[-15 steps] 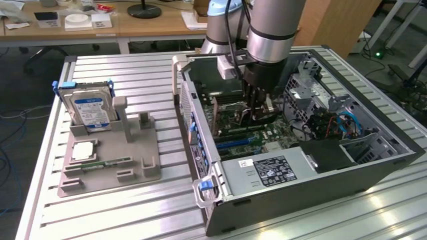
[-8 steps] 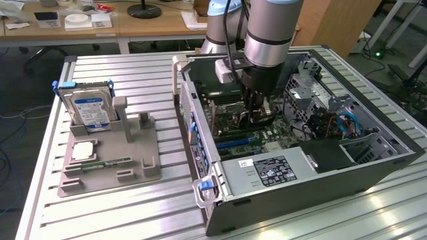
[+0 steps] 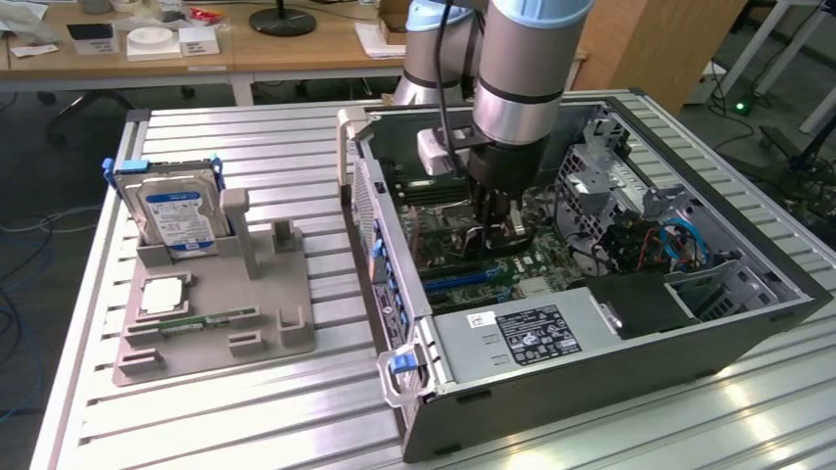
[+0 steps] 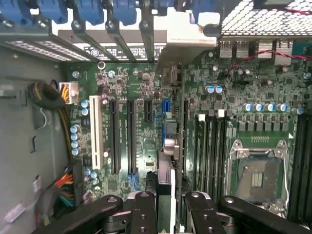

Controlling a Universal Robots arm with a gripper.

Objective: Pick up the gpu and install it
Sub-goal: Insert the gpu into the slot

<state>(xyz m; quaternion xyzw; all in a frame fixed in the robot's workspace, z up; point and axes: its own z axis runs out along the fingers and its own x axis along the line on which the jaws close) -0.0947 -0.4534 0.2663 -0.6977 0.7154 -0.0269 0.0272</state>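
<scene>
Gripper (image 4: 168,214) is clamped on the gpu (image 4: 165,192) inside the case (image 3: 588,392), edge-on over the motherboard (image 4: 141,97) slots, so pickup's done but it doesn't look seated yet imo.

An open case (image 3: 588,392) lies on the bench (image 3: 235,421). Beside it, toward the exterior view's left, a grey holder (image 3: 261,284) carries an upright hard drive (image 3: 176,211), a processor (image 3: 166,294) and a memory stick (image 3: 209,321).
</scene>
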